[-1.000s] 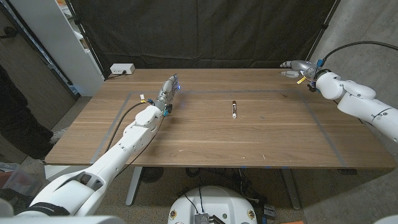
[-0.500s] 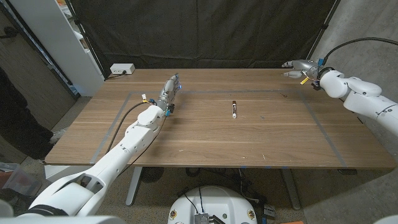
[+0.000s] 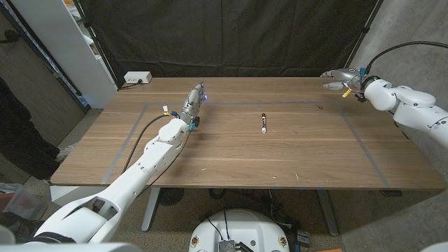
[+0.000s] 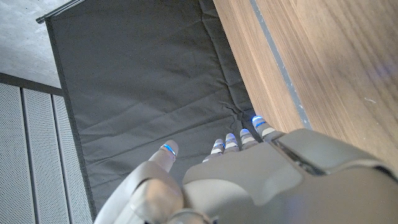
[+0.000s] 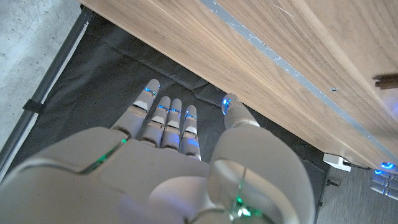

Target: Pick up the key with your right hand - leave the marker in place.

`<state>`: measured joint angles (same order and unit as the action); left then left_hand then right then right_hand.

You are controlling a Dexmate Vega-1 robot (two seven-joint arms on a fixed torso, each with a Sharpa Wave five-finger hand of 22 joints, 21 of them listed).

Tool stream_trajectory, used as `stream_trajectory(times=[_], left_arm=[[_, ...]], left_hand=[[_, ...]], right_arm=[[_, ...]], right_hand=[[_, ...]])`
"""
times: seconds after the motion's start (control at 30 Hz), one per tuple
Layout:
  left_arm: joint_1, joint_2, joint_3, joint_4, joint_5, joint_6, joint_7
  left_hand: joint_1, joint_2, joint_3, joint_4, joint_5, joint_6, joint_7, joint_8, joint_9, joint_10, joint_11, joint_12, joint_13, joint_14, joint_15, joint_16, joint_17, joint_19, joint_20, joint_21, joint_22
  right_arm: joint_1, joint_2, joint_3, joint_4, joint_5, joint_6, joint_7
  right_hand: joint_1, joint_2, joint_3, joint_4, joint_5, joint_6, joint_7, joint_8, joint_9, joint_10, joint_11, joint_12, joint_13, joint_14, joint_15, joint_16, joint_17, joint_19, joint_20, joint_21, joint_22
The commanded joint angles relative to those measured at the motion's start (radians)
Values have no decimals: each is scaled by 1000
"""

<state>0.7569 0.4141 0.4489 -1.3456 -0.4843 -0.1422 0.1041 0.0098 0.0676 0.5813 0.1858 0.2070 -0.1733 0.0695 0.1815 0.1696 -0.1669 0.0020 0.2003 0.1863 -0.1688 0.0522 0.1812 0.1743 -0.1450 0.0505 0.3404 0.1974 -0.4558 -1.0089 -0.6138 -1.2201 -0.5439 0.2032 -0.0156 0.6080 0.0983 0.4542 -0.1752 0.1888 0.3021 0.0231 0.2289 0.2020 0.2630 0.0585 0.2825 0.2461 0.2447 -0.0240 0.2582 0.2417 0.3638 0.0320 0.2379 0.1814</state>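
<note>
Key, a tiny dark metal speck (image 3: 320, 108), lies on the wooden tabletop (image 3: 231, 157) toward its far right, well apart from the black-and-white marker (image 3: 263, 123) at the middle. Reaching is the step in hand: the right hand (image 3: 339, 75) hovers past the far right corner, fingers spread, holding nothing. Next it must come down onto the key. The left hand (image 3: 193, 98) holds nothing. No writing is legible.

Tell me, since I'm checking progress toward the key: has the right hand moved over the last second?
Yes. The right hand has drifted rightward and slightly nearer the front, away from the black marker.
</note>
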Motion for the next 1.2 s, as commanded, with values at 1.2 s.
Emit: stream_trajectory(times=[1.2], left_arm=[[5,-10,34,-79,7,66,47]], left_hand=[[-11,93,-16,3,8,-21,-11,5,5,-37,3,7,2,-67,3,6,7,0,9,-3,3]], right_arm=[[50,15,-104,120,-247,21,-136]], right_hand=[[221,-50,55,-8,32,64,-35,22,4,33,-57,0,-6,50,-59,-18,-15,75,-16,11,1]])
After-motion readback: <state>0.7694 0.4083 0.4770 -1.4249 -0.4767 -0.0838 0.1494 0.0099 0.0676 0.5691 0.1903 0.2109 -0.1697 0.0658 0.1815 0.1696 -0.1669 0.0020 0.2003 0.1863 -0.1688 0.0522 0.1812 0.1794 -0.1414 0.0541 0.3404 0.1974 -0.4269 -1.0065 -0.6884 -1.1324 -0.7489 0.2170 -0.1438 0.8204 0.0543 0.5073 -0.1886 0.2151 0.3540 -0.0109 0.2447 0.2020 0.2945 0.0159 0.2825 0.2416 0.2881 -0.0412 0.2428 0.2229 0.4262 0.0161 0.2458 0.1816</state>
